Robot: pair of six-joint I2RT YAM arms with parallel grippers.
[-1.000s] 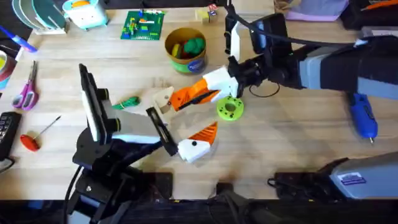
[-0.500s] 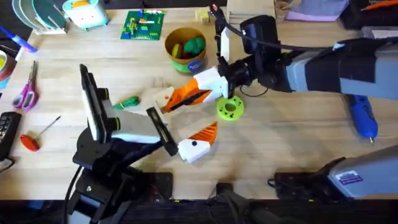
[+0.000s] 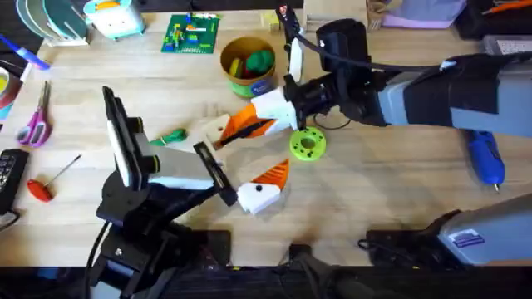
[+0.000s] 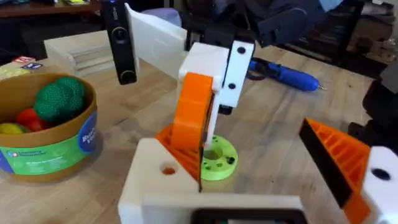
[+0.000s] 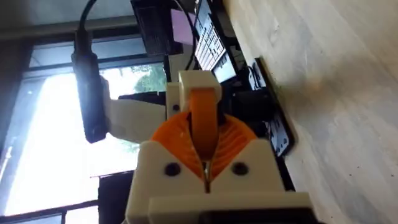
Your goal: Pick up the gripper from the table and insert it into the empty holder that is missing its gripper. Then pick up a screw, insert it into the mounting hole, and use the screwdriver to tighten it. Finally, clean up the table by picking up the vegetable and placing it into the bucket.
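Observation:
The gripper (image 3: 235,132), a small orange wedge, is pinched between the orange pads of my right gripper (image 3: 252,123), which reaches in from the right. The wedge (image 4: 191,118) rests against the empty holder (image 4: 155,180), the bare white finger block of my left gripper (image 3: 241,162). That gripper stands open, its other finger (image 3: 264,189) carrying an orange tip. In the right wrist view the wedge (image 5: 203,121) points at the holder (image 5: 199,84). The blue screwdriver (image 3: 485,158) lies at the right. The leafy green vegetable (image 3: 173,136) lies left of the holder. The bucket (image 3: 248,65) stands behind.
A lime-green disc with holes (image 3: 307,144) sits just right of the grippers. At the left lie a red-handled screwdriver (image 3: 40,189) and purple scissors (image 3: 35,124). A green brick plate (image 3: 191,33) is at the back. The bucket holds toy food.
My right arm has moved left and slightly back, carrying the orange wedge up against the white holder. The left arm has hardly moved.

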